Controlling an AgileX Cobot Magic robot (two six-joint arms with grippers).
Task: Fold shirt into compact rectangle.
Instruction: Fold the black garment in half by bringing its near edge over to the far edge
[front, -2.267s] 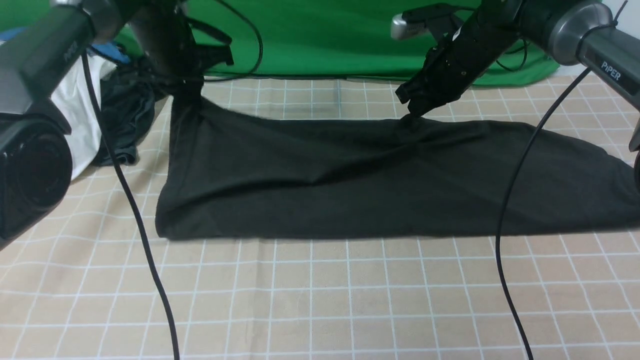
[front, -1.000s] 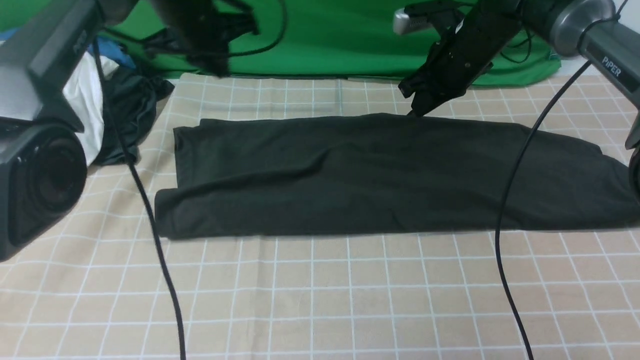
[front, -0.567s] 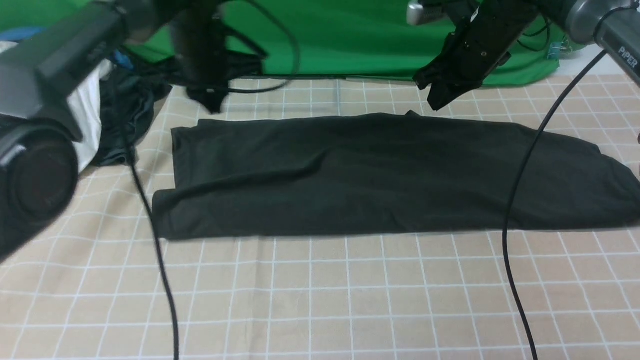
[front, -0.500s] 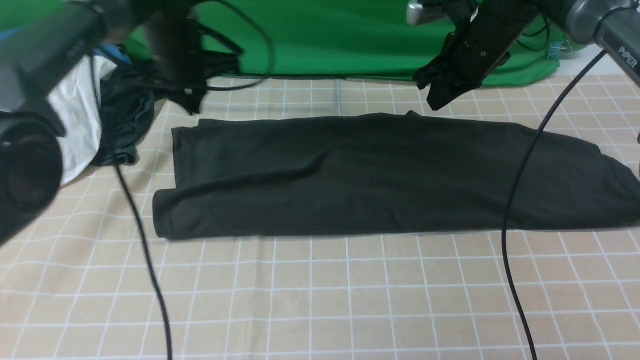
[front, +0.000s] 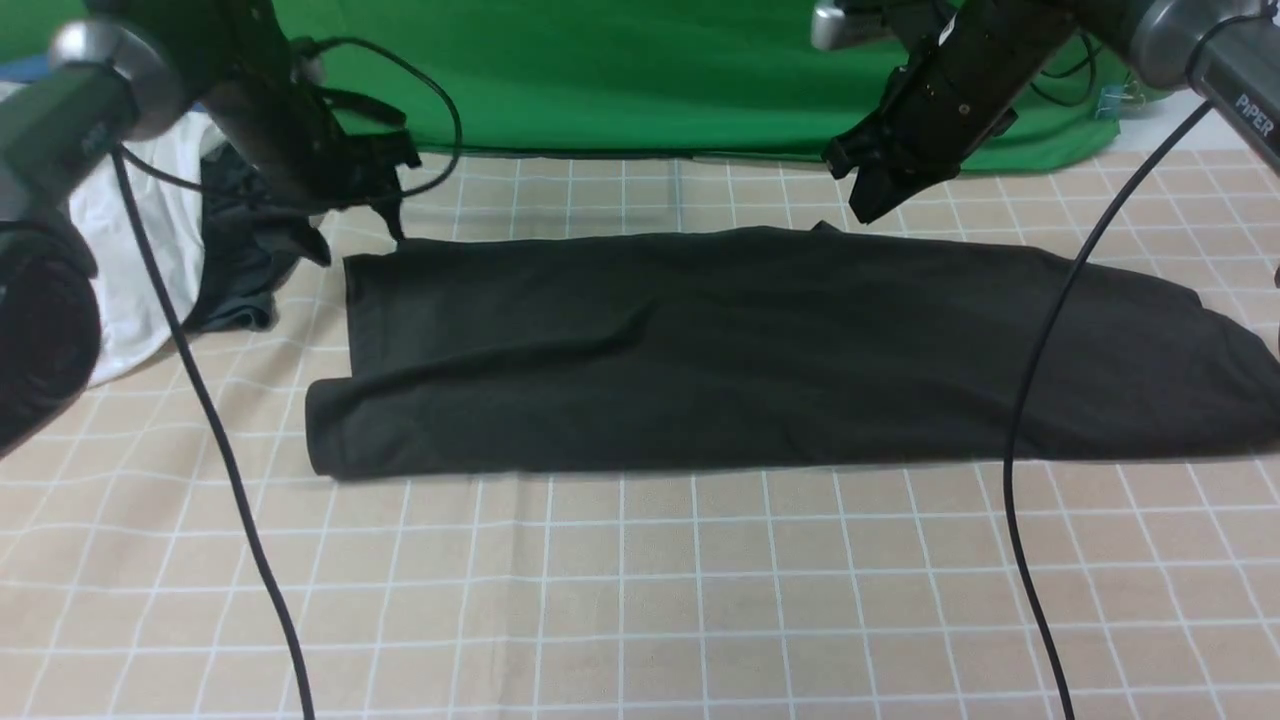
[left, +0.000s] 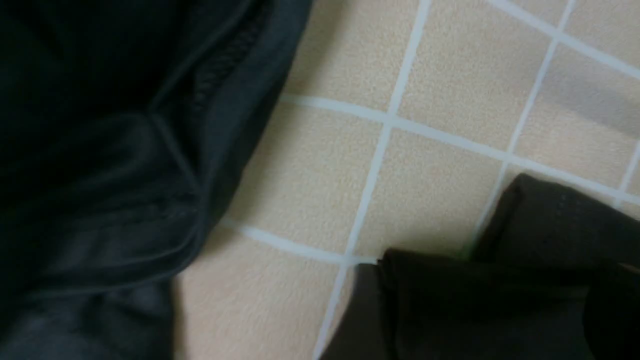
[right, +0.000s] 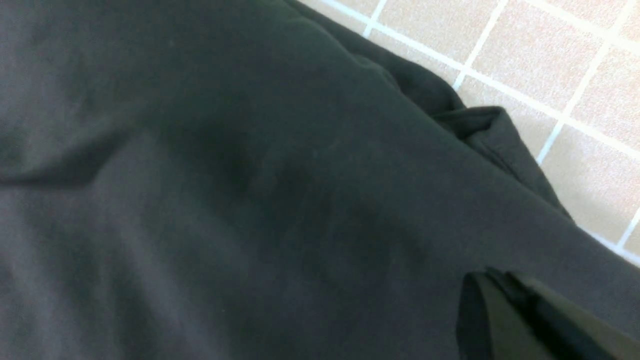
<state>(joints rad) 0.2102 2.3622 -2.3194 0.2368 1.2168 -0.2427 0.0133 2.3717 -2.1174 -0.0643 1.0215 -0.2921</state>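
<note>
A beige cloth ruled in white squares covers the table, with a green backdrop hanging behind. At the left edge sits a heap of clothes, a white garment and a dark grey garment among them. The black shirt lies flat across the middle of the cloth as one long band, its long axis running left to right. Its squared end points left, and the other end runs past the front view's right edge. The left gripper stands with jaws spread just beside the shirt's far left corner, grasping nothing. The right gripper is pinched closed and empty, above the shirt's far edge
</note>
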